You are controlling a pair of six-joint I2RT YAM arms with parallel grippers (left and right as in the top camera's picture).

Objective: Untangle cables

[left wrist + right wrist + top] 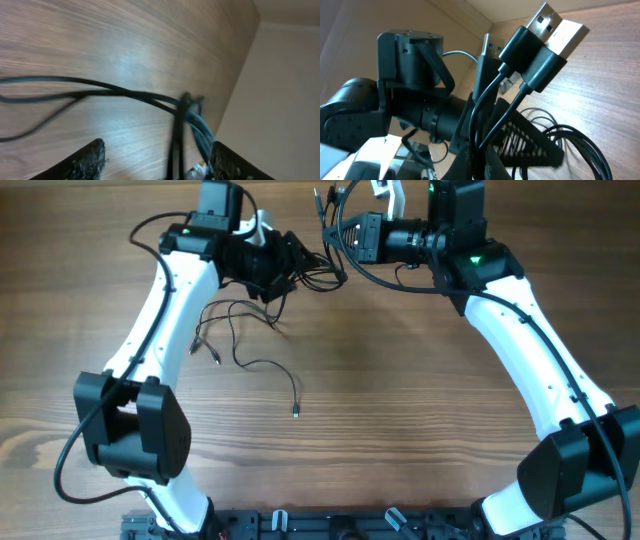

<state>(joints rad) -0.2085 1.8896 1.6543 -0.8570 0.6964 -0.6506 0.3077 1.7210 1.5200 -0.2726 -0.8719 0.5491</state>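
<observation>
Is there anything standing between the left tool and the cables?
Nothing visible does. The cables run through the gap of the open left tool, with only the wooden table behind them.

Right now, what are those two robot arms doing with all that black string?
They are sorting out a tangle of thin black cables on the wooden table. The right gripper is shut on a few of them, and their USB plugs stick up. The left gripper is open, with cables running between its fingers. More lie loose on the table, not yet untangled.
</observation>
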